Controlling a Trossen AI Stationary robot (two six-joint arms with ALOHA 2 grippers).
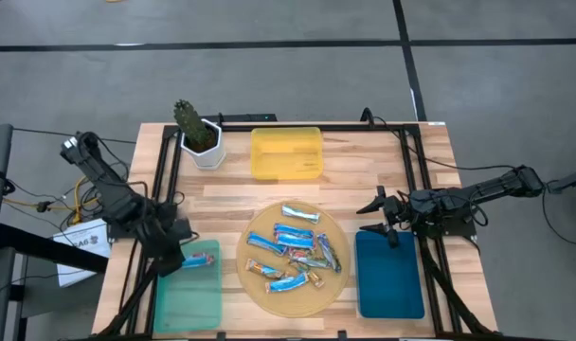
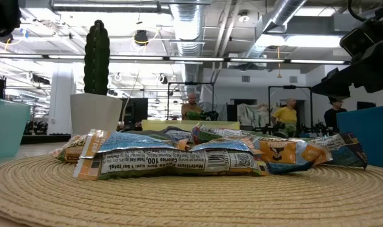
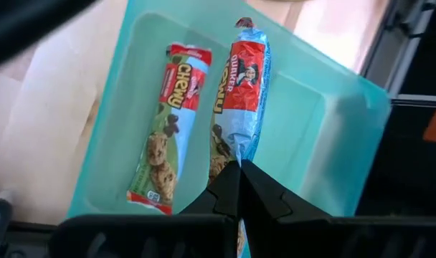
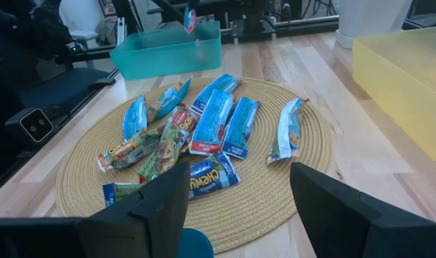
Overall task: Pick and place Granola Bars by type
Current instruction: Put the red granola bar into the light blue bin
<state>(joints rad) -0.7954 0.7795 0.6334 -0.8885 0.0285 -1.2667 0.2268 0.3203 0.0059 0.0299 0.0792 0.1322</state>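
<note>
Your left gripper [image 3: 238, 188] has its fingers pressed together on the end of a blue and red Quaker Chewy bar [image 3: 239, 93], holding it over the teal tray [image 1: 189, 296] at the lower left of the high view. A second Chewy bar [image 3: 169, 129] with a greener wrapper lies flat in that tray just beside the pinched one.

Your right gripper [image 1: 381, 215] sits at centre right of the high view, fingers spread wide and holding nothing, just above the blue tray [image 1: 390, 284].

Between the two arms, the rest of the granola bars [image 1: 294, 248] lie in a loose pile on the round woven mat [image 1: 260, 296]. The yellow tray [image 1: 286, 153] and a potted cactus [image 1: 197, 133] stand toward the upper middle
</note>
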